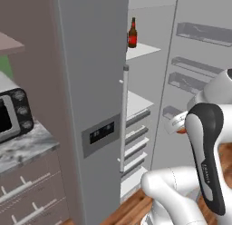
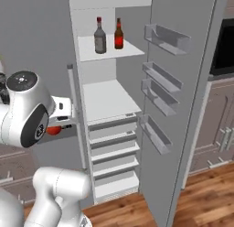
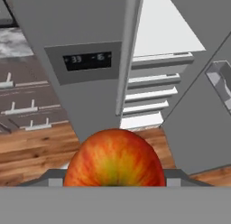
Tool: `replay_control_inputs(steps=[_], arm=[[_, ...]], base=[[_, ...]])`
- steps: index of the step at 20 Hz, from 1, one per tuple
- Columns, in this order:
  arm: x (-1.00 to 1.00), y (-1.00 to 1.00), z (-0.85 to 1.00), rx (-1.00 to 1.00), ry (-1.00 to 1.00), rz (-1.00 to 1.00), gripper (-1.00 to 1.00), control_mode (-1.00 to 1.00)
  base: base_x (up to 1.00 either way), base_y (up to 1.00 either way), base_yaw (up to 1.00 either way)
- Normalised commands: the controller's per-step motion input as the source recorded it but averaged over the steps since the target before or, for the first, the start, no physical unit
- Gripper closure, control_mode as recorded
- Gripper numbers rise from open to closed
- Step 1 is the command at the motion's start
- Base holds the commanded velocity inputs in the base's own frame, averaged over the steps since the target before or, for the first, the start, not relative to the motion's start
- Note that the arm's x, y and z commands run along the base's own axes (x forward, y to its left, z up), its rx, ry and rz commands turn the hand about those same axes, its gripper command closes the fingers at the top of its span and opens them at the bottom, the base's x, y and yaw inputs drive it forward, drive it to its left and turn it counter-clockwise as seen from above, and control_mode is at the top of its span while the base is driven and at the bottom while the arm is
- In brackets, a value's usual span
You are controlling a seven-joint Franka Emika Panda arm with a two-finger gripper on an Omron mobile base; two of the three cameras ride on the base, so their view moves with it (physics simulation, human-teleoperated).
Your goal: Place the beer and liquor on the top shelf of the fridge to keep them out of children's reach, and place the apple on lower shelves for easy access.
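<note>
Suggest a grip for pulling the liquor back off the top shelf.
Grip the liquor across its wide body, below the rounded shoulders, not the short neck. Come in level from the open front of the fridge; it stands upright on the top shelf, with the beer close on the door side, so spread the fingers carefully there. The gripper is now shut on the apple.

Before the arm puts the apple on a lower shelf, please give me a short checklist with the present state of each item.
1. Apple held in the gripper: ok, it sits between the fingers.
2. Fridge door open: ok.
3. Lower shelf has bare space: ok.
4. Beer and liquor on the top shelf: ok, both upright.
5. Gripper lined up with the opening: not ok, it is in front of the closed left door.
6. Grip firmness: cannot tell.
</note>
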Motion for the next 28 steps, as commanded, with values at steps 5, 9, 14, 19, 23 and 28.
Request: replay_control_inputs(steps=[5, 9, 14, 19, 23, 28], arm=[[0.0, 0.0, 0.0, 0.0, 0.0, 0.0, 1.0, 1.0], [0.0, 0.0, 0.0, 0.0, 0.0, 0.0, 1.0, 1.0], [0.0, 0.0, 0.0, 0.0, 0.0, 0.0, 1.0, 1.0], [0.0, 0.0, 0.0, 0.0, 0.0, 0.0, 1.0, 1.0], [0.0, 0.0, 0.0, 0.0, 0.0, 0.0, 1.0, 1.0], [0.0, 0.0, 0.0, 0.0, 0.0, 0.0, 1.0, 1.0]], base=[[0.28, -0.5, 0.12], [0.27, -0.48, 0.29], [0.36, -0.38, 0.36], [0.46, -0.28, 0.38], [0.55, -0.28, 0.35], [0.46, -0.48, 0.25]])
